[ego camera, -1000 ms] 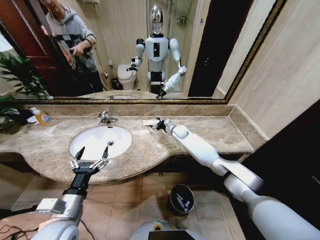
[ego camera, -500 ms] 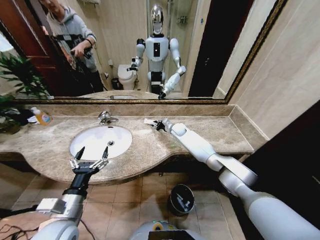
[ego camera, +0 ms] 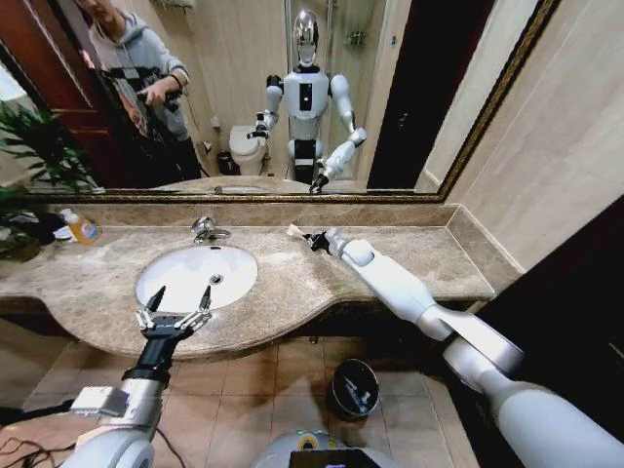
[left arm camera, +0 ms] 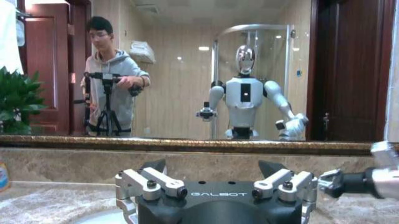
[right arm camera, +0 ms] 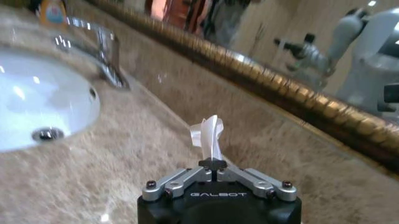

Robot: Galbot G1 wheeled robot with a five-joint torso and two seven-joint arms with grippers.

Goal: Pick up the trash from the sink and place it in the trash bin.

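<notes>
My right gripper (ego camera: 312, 240) is shut on a flat white packet (ego camera: 295, 232), holding it just above the marble counter to the right of the faucet (ego camera: 205, 230). In the right wrist view the crumpled packet (right arm camera: 210, 134) sticks up from between the closed fingers (right arm camera: 215, 171), with the sink (right arm camera: 25, 100) off to one side. The white oval sink (ego camera: 180, 278) lies at the counter's left of centre. My left gripper (ego camera: 176, 304) is open over the counter's front edge, beside the basin. The black trash bin (ego camera: 353, 366) stands on the floor below the counter.
An orange-labelled soap bottle (ego camera: 82, 229) stands at the counter's back left, next to a green plant (ego camera: 34, 146). A gold-framed mirror (ego camera: 292, 196) runs along the back wall. The right wall closes off the counter's far end. Brown floor tiles surround the bin.
My right gripper has risen slightly and shifted a little right with the white packet in it. The left arm has not moved.
</notes>
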